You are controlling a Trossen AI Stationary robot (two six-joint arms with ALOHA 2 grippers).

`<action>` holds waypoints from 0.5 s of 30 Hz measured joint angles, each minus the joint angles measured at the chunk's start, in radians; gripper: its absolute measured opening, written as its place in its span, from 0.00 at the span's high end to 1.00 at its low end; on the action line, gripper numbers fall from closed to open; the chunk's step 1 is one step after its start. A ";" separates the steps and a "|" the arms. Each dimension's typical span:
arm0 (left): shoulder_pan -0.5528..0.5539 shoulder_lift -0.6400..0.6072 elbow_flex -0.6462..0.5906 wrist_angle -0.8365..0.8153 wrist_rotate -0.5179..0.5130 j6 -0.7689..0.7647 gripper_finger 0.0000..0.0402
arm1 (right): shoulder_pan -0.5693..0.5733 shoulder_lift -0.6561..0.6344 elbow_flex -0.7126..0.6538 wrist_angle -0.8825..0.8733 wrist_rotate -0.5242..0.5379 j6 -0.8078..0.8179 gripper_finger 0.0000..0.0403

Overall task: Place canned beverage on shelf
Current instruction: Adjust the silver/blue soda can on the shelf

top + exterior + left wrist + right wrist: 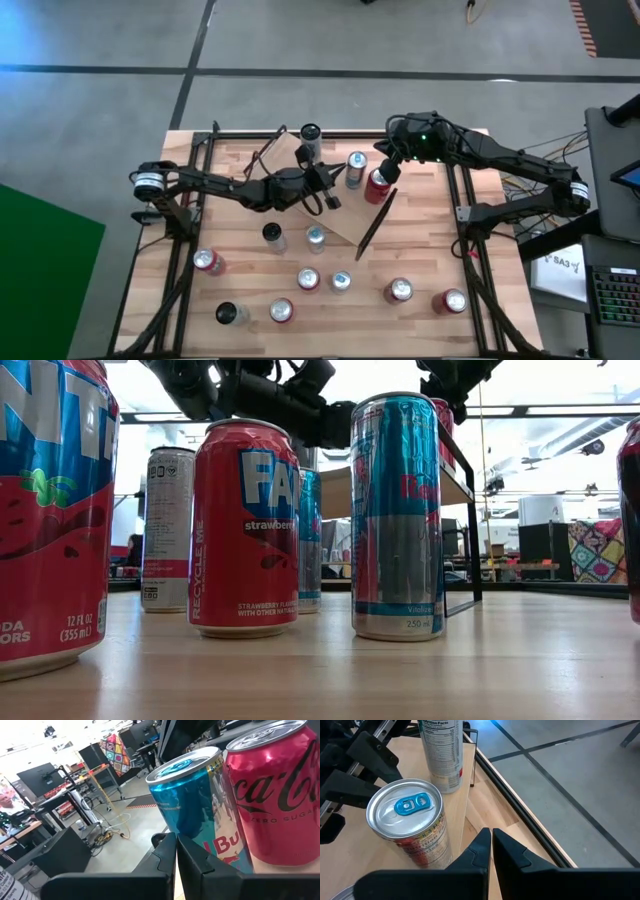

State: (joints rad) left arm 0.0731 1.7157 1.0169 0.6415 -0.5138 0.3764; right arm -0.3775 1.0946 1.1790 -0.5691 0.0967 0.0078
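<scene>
From above, the left claw [322, 185] and right claw [388, 170], both pinched shut and empty, are flanking a blue can [356, 168] and red can [377, 184] on the shelf [345, 215]. The left wrist view is showing both cans just beyond shut fingers [150, 865].

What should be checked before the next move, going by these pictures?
1. Left gripper empty, fingers shut: ok.
2. Right gripper empty, fingers shut: ok.
3. Cans on the shelf upright, Coca-Cola can and blue Red Bull can: ok.
4. Bare room left on the shelf: ok.
5. Fingers opened for the next pick: not ok.
6. Which table can comes next: cannot tell.
</scene>
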 joint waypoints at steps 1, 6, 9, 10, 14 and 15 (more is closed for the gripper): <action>0.000 0.000 0.000 0.000 0.000 0.000 1.00 | 0.000 0.000 0.000 0.000 0.000 0.000 0.98; 0.000 0.000 0.000 -0.002 0.001 0.000 1.00 | 0.000 0.000 0.000 0.000 0.000 0.000 0.98; 0.000 0.000 0.000 -0.002 0.002 0.000 1.00 | 0.000 0.000 0.000 0.000 0.000 0.000 0.98; 0.000 0.000 0.000 -0.004 0.001 0.000 1.00 | 0.000 0.000 0.000 0.000 0.000 0.000 0.98; 0.000 0.000 0.000 -0.009 -0.025 0.003 1.00 | 0.000 0.000 -0.001 -0.001 0.000 0.001 0.98; 0.000 0.000 0.000 -0.008 -0.030 0.004 1.00 | 0.000 0.000 -0.001 -0.001 0.000 0.001 0.98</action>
State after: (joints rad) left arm 0.0731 1.7157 1.0168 0.6336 -0.5443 0.3809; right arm -0.3775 1.0946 1.1782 -0.5697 0.0967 0.0088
